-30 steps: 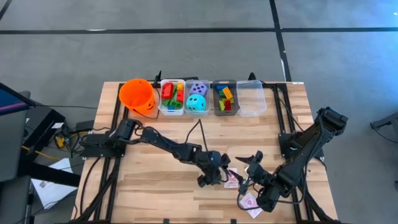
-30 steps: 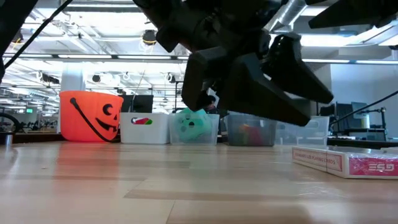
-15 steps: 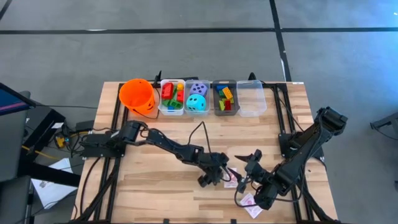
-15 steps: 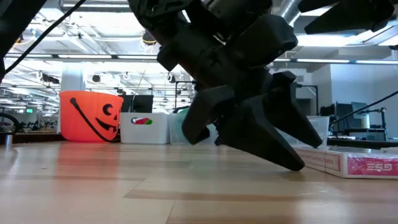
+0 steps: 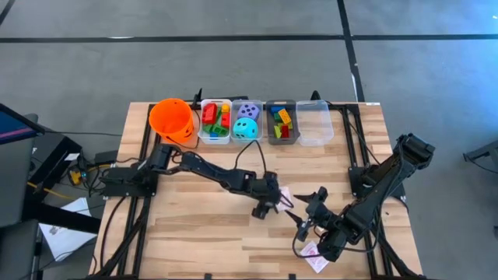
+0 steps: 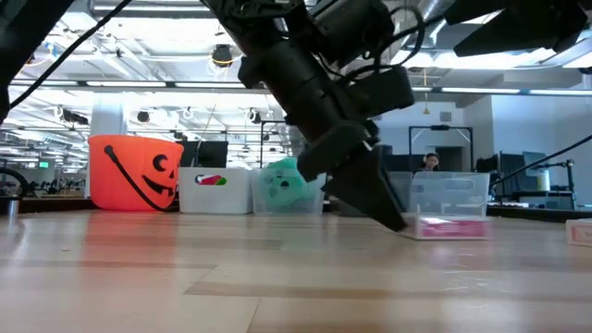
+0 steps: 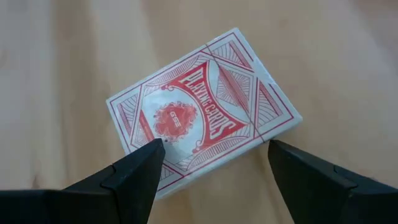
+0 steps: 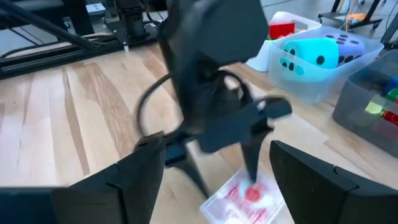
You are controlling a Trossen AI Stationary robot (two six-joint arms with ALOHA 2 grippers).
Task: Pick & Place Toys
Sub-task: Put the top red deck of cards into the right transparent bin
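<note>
A red-and-white pack of playing cards [image 7: 205, 112] lies flat on the table near its middle [image 5: 284, 193]. My left gripper [image 5: 268, 205] slants down over the pack, open, with a fingertip [image 7: 149, 155] at one edge and the other finger beyond a corner. In the low view its fingers [image 6: 375, 190] reach down to the tabletop beside the pack [image 6: 451, 227]. My right gripper [image 5: 307, 210] hovers open just on the near right side, and its wrist view shows the pack [image 8: 245, 196] under the left gripper. Another card pack lies near the front edge. My left gripper comes at the card pack slanting down, with its open fingers on either side of one end [image 7: 163, 163] of the pack. The pack lies flat on the table. I cannot tell whether a fingertip touches it.
Along the far edge stand an orange bucket [image 5: 173, 120], a bin of coloured bricks [image 5: 215, 120], a bin with a purple and a teal die [image 5: 247, 120], a grey bin of bricks [image 5: 281, 123] and a clear bin [image 5: 314, 123]. Bare wood lies at the near left.
My left gripper has sunk toward the table, moved toward the far edge and rolled about its own axis; its fingers stay open. The card pack beside it now lies farther toward the far edge than before.
</note>
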